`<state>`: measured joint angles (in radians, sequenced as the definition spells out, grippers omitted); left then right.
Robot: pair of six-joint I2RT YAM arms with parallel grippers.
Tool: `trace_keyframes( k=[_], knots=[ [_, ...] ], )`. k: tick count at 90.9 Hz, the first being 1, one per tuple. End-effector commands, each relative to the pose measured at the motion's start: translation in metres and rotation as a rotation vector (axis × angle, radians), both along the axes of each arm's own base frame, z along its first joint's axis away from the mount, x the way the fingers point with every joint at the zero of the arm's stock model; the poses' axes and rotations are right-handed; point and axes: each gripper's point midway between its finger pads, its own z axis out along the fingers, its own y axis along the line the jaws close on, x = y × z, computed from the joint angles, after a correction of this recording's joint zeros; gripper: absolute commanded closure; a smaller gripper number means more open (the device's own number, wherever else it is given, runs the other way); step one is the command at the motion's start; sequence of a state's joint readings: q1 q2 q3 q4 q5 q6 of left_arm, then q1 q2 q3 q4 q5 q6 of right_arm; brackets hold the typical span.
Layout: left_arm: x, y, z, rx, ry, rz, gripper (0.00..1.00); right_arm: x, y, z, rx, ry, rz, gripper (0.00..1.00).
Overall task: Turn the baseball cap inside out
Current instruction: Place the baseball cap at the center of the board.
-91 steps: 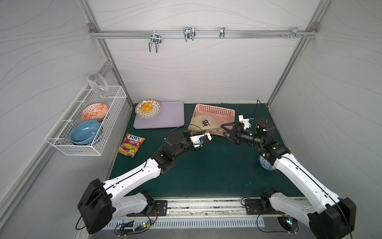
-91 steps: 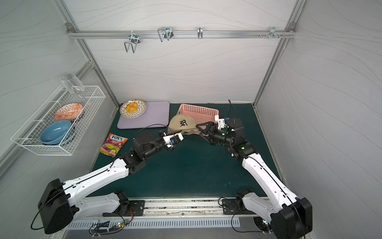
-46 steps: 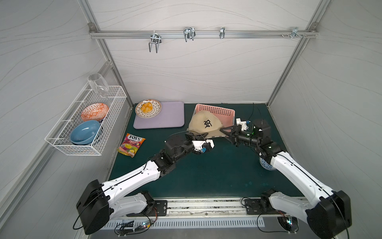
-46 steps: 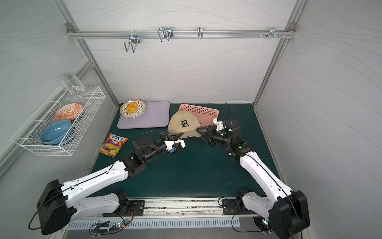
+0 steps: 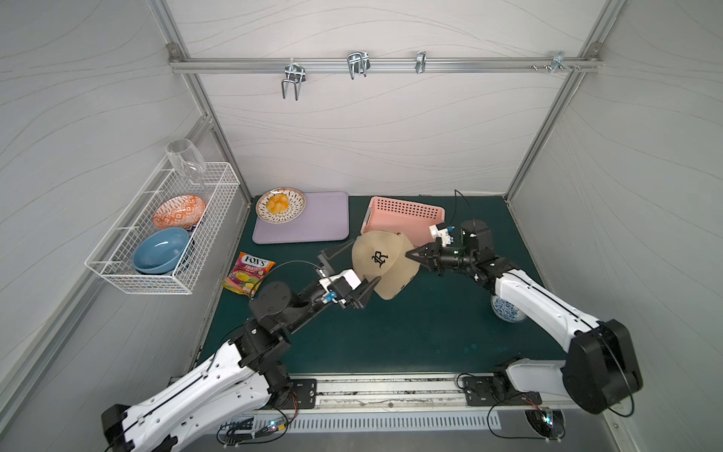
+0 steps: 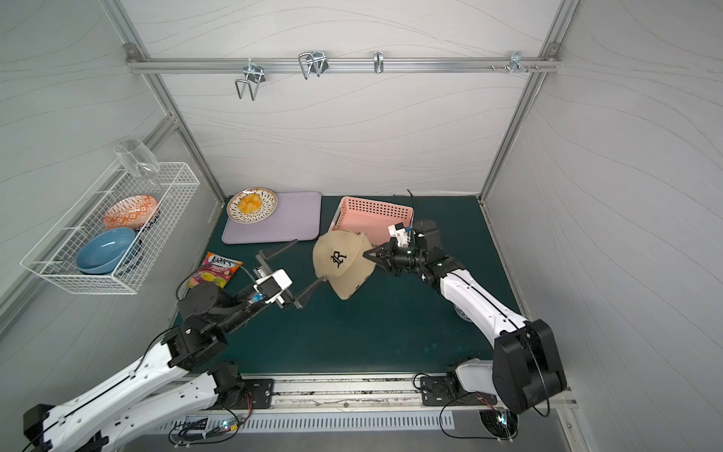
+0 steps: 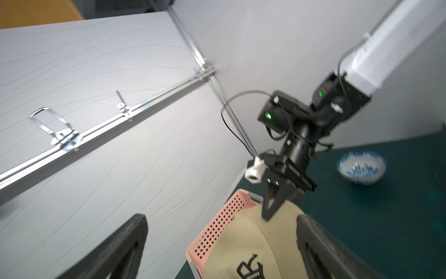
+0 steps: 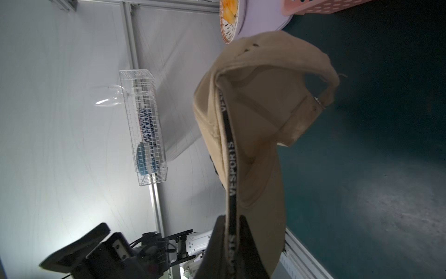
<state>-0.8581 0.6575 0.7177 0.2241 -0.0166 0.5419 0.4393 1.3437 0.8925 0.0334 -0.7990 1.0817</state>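
Note:
The beige baseball cap (image 5: 381,262) (image 6: 340,260) hangs above the green mat with its black monogram facing up and its brim toward the front. My right gripper (image 5: 410,256) (image 8: 231,224) is shut on the cap's rim, pinching the black lettered inner band beside the brim. The cap's (image 8: 260,120) paler inside and back strap show in the right wrist view. My left gripper (image 5: 366,260) (image 7: 220,222) is open wide, with its fingers to the left of the cap (image 7: 241,241) and holding nothing. One left finger (image 6: 319,282) sits close to the brim.
A pink basket (image 5: 407,213) stands just behind the cap. A purple tray (image 5: 313,219) with a plate of yellow food (image 5: 280,205) lies at the back left. A candy bag (image 5: 248,274) lies left, a blue-white bowl (image 5: 504,311) under the right arm, and a wire rack (image 5: 164,235) on the left wall.
My left gripper has let go of the cap and opened wide. My right gripper has shut on the cap's rim. The cap has come forward off the basket.

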Motion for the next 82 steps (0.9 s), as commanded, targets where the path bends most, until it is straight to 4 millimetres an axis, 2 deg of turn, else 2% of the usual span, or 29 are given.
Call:
trace_keyframes(
  k=[1,12,25,34,47,61,76,82],
  knots=[
    [0.031,0.035,0.017,-0.226,0.235,0.204,0.01,-0.014,0.019,0.011,0.033,-0.152,0.184,1.0],
    [0.053,0.056,0.009,-0.289,0.373,0.359,0.03,-0.021,0.04,0.006,0.06,-0.237,0.3,1.0],
    [0.064,0.065,-0.003,-0.362,0.444,0.398,0.03,-0.025,0.055,0.01,0.147,-0.26,0.389,1.0],
    [0.071,0.068,-0.013,-0.395,0.5,0.398,0.04,-0.028,0.062,-0.001,0.155,-0.242,0.433,1.0],
    [0.075,0.067,-0.024,-0.395,0.546,0.395,0.04,-0.025,0.068,-0.034,0.154,-0.185,0.467,0.99],
    [0.077,0.064,-0.03,-0.378,0.562,0.396,0.04,-0.024,0.065,-0.075,0.14,-0.117,0.481,0.98],
    [0.079,0.061,-0.035,-0.365,0.58,0.394,0.04,-0.025,0.048,-0.108,0.101,-0.052,0.447,0.95],
    [0.08,0.06,-0.037,-0.362,0.589,0.391,0.04,-0.027,0.038,-0.12,0.074,-0.043,0.427,0.89]
  ],
)
